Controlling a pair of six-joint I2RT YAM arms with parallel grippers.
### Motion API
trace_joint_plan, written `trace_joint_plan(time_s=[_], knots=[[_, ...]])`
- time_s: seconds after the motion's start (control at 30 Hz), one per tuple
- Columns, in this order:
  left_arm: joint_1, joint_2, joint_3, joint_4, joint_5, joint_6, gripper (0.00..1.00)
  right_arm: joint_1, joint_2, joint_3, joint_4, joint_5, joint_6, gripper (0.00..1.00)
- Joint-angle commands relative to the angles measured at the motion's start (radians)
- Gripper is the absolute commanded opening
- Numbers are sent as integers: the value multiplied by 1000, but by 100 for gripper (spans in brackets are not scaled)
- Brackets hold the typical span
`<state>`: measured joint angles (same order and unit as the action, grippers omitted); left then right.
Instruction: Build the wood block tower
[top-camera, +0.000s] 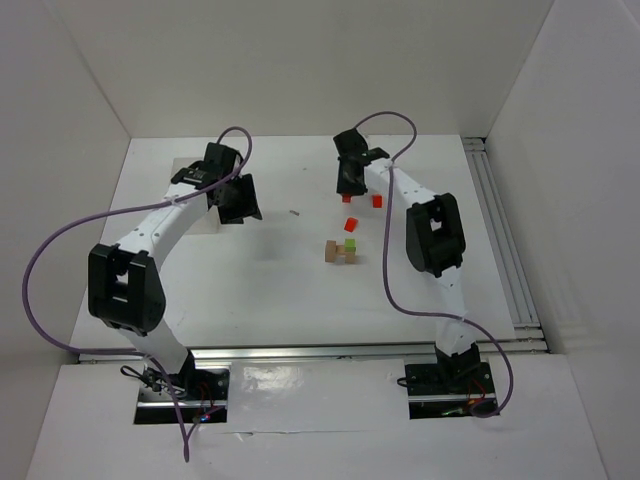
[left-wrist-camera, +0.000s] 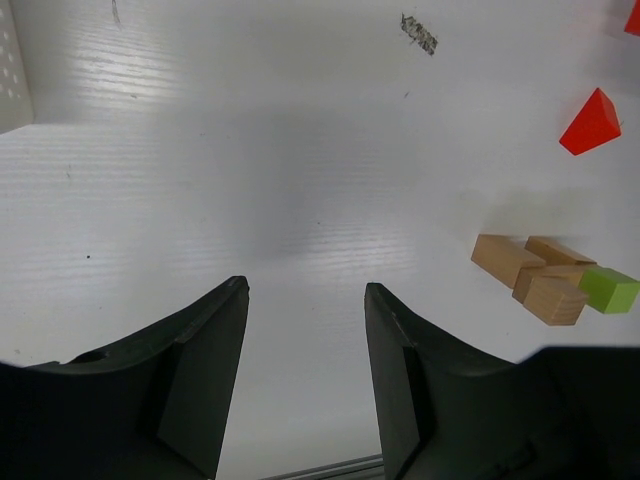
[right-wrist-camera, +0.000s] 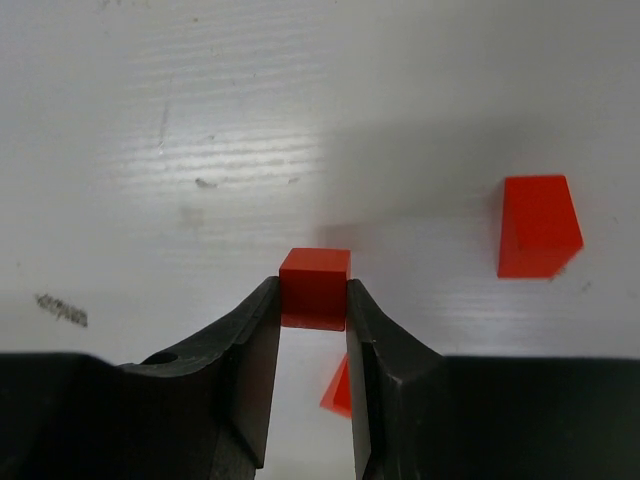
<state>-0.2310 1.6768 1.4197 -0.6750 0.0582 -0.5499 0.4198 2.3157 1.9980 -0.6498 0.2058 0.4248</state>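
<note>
My right gripper (right-wrist-camera: 312, 296) is shut on a small red cube (right-wrist-camera: 314, 285), pinched between both fingertips; I cannot tell whether the cube is off the table. In the top view this gripper (top-camera: 348, 190) stands over the red cube (top-camera: 346, 198). A second red block (right-wrist-camera: 538, 227) lies to its right, and a red wedge (right-wrist-camera: 338, 391) shows beneath the jaws. Nearer the arms, tan blocks (top-camera: 336, 253) and a lime green block (top-camera: 351, 243) sit clustered together. My left gripper (left-wrist-camera: 305, 292) hangs open over bare table, left of the tan blocks (left-wrist-camera: 508, 258).
A small grey scrap (top-camera: 294, 212) lies on the white table between the two grippers. Metal rails (top-camera: 503, 235) run along the right side and the near edge (top-camera: 330, 352). White walls enclose the table on three sides.
</note>
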Motion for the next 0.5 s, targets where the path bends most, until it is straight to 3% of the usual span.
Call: trace_joint_plan(time_s=[0.0, 0.3, 0.47], knots=[[5, -72, -7, 20, 12, 16, 62, 51, -203, -34, -45, 38, -21, 28], [15, -104, -36, 20, 3, 16, 62, 207, -498, -299, -111, 55, 120, 28], [15, -104, -36, 20, 3, 7, 62, 261, -546, -383, -123, 33, 199, 28]])
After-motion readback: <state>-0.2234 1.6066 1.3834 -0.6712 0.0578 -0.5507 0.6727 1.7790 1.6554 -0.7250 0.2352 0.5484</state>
